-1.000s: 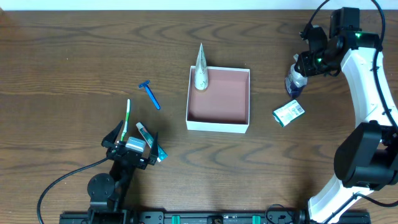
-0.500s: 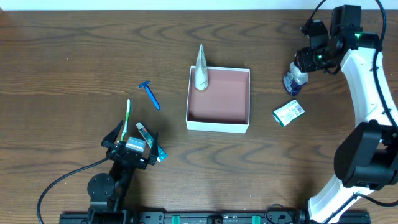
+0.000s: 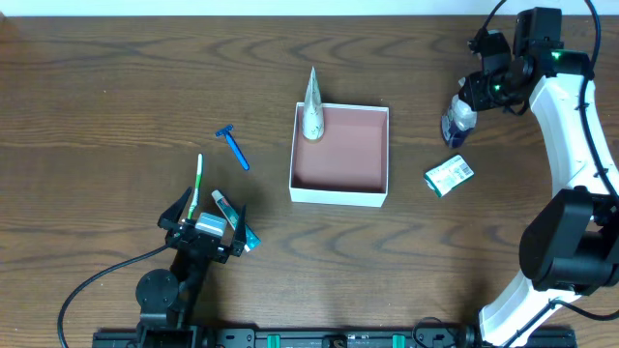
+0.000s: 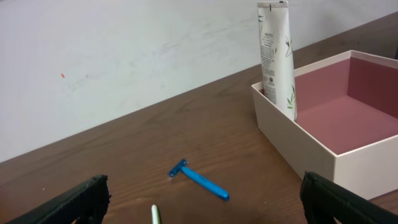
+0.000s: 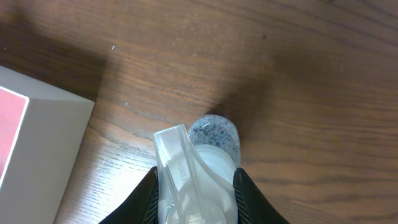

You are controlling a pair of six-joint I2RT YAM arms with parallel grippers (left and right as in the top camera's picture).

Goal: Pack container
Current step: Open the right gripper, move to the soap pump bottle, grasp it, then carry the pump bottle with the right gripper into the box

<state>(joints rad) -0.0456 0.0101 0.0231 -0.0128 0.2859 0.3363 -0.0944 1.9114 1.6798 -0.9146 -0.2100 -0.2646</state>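
The container [image 3: 340, 191] is a square white box with a pinkish-brown inside, at the table's middle; it also shows in the left wrist view [image 4: 311, 146] and its corner in the right wrist view [image 5: 43, 124]. A white tube [image 3: 311, 108] leans in its far left corner, also in the left wrist view [image 4: 277, 56]. My right gripper [image 3: 468, 104] is shut on a clear bottle with a blue speckled base [image 5: 199, 168], held right of the container. My left gripper [image 3: 205, 230] is open near the front, over a toothbrush [image 3: 196, 184] and a small tube [image 3: 230, 217].
A blue razor [image 3: 233, 147] lies left of the container, also seen in the left wrist view [image 4: 199, 179]. A green and white packet [image 3: 449, 176] lies right of the container, below the bottle. A white wall backs the table's far edge.
My right gripper with the clear bottle has risen slightly and shifted a little toward the far edge. The left arm has not moved.
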